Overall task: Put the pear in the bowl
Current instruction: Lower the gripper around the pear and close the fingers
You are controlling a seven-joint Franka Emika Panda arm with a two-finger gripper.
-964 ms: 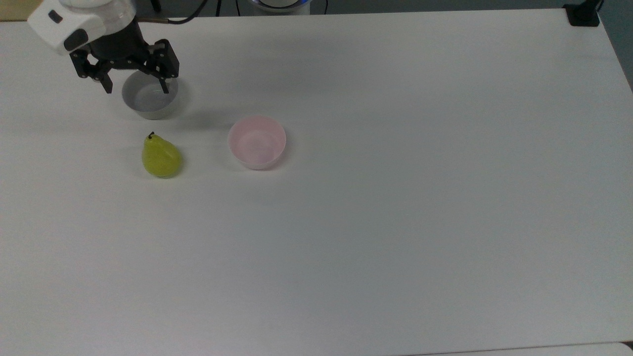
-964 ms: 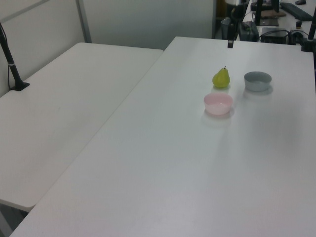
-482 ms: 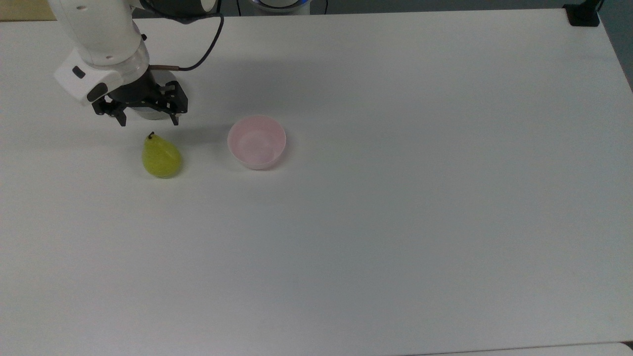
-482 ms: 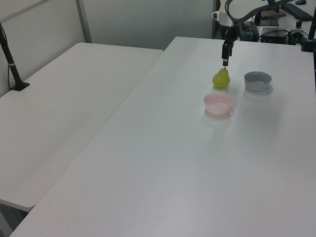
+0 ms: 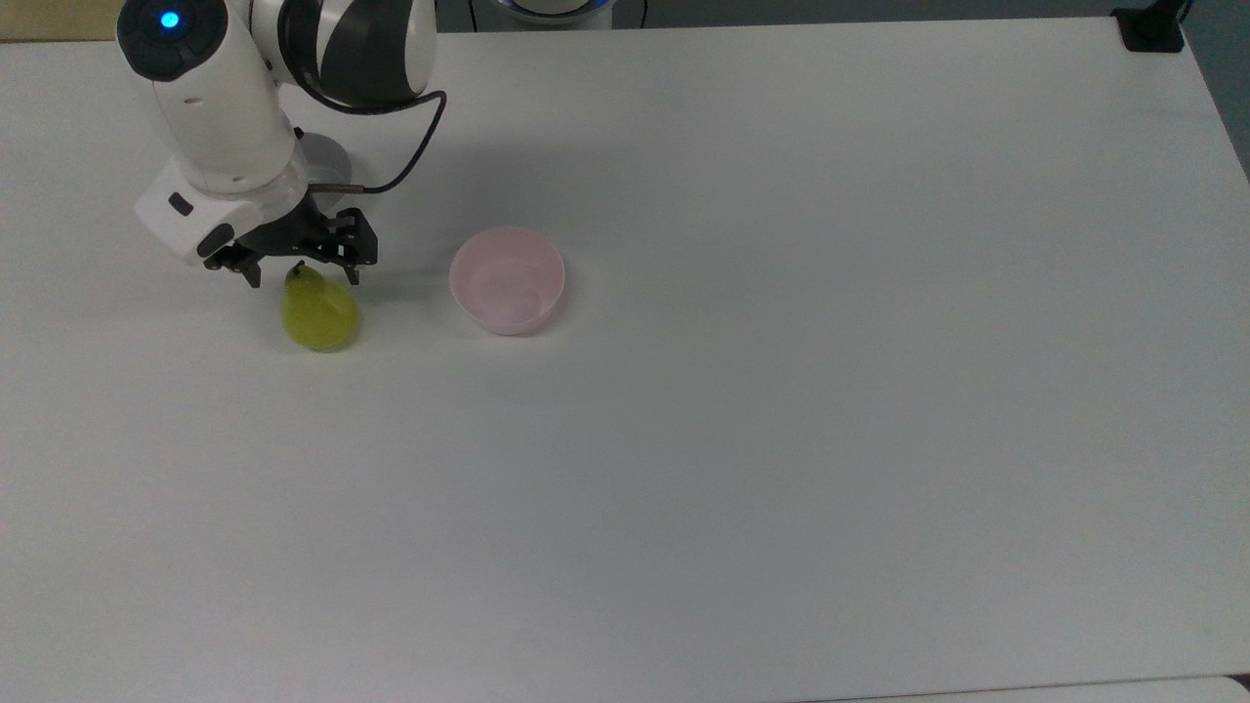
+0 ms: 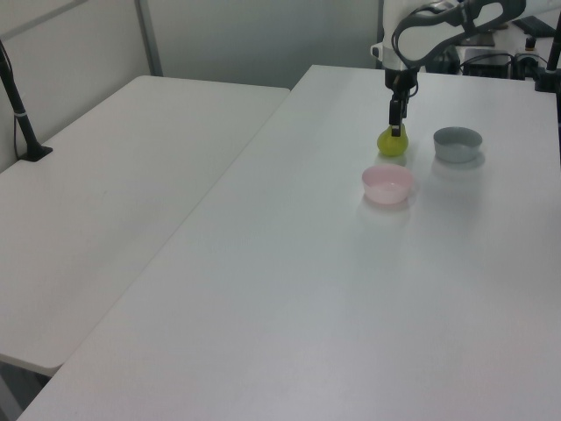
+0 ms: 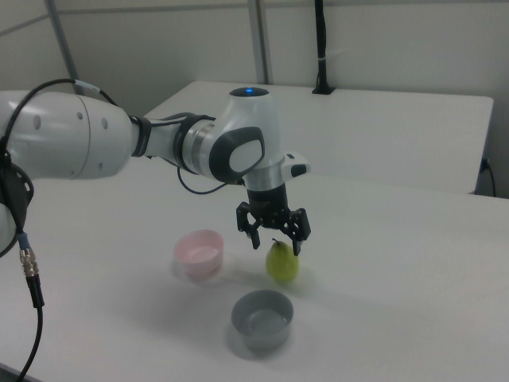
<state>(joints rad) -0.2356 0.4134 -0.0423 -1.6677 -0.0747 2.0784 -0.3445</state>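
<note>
The yellow-green pear point(image 5: 318, 310) stands upright on the white table point(image 5: 781, 439), stem up. My gripper point(image 5: 303, 275) hangs just above its narrow top, open, with one finger on each side of the stem and nothing held. In the right view the gripper point(image 7: 276, 243) sits directly over the pear point(image 7: 282, 263). In the left view the gripper point(image 6: 396, 123) is above the pear point(image 6: 392, 143). The pale pink bowl point(image 5: 507, 280) is empty, to the pear's right in the top view. It also appears in the left view point(image 6: 387, 184) and the right view point(image 7: 199, 251).
A grey bowl point(image 7: 262, 318) stands near the pear, partly behind the arm in the top view point(image 5: 327, 156). A black clamp point(image 5: 1152, 29) sits at the table's far right corner. A second table point(image 6: 114, 167) with a black post point(image 6: 17, 105) lies on the left view's left.
The gripper has come from over the grey bowl toward the pear and dropped lower, staying open. The pear and both bowls have not moved.
</note>
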